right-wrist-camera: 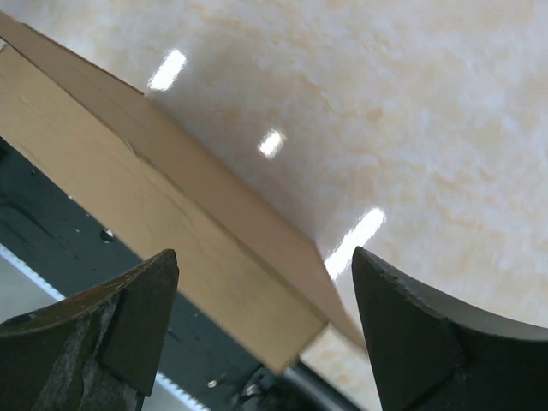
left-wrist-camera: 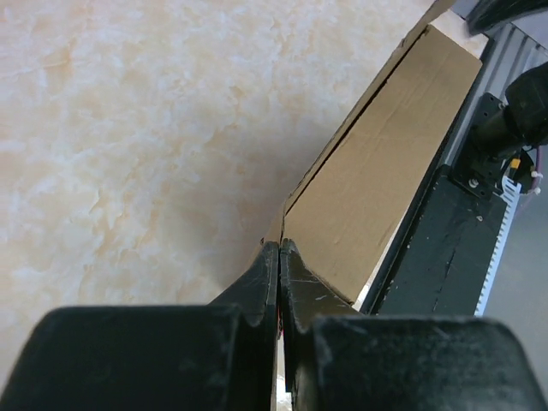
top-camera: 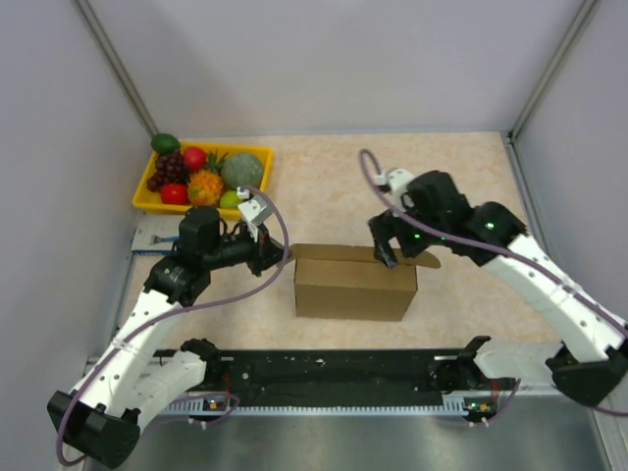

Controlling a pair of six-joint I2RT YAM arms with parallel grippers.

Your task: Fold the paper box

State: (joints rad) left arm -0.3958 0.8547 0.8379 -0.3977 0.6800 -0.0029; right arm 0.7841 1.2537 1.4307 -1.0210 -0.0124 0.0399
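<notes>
The left arm (top-camera: 147,334) climbs from its base at 7 o'clock in the top view to a bent elbow, and its forearm then reaches level toward 3 o'clock. The left gripper (top-camera: 285,256) points the same way, jaws pressed tight together with no gap showing between the fingers (left-wrist-camera: 261,282).

The right arm (top-camera: 549,294) runs from its base at 5 o'clock up toward 10 o'clock, then folds at the wrist. The right gripper (top-camera: 386,253) tips down toward 7 o'clock, jaws spread wide, and its fingers (right-wrist-camera: 141,304) stand well apart.
</notes>
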